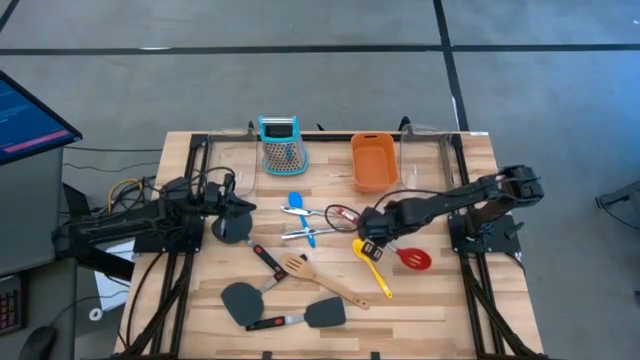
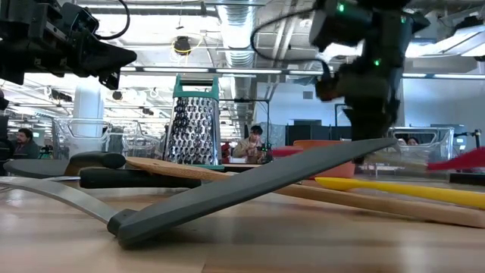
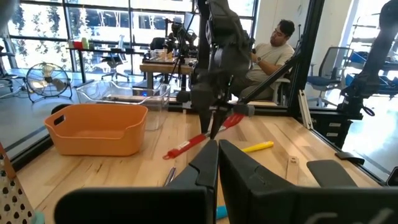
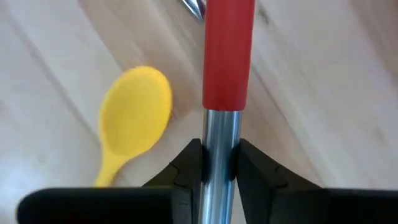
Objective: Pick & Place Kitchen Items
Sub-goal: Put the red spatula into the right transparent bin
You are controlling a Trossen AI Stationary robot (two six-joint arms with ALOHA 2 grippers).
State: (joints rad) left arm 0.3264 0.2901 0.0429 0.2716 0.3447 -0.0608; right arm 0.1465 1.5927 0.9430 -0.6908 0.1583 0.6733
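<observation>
We see the right gripper (image 1: 368,243) right of the table's centre, its fingers (image 4: 186,163) clamped on the metal shaft of the red spoon (image 1: 414,259), just below the red handle grip. The spoon's red slotted head lies to the right of the gripper, beside the yellow spoon (image 1: 372,266), whose bowl sits just near of the gripper and whose handle runs toward the near edge. To the left of the gripper lie the silver tongs (image 1: 310,232) and the blue spoon (image 1: 296,203). The wooden slotted turner (image 1: 318,278) and three black spatulas (image 1: 242,300) occupy the near middle of the table (image 1: 430,310).

The left gripper (image 1: 236,212) waits at the left side, its fingers (image 3: 205,165) together, over the head of one black spatula; it does not touch it. At the far edge stand the box grater (image 1: 281,145) and the orange tub (image 1: 374,161), side by side but apart.
</observation>
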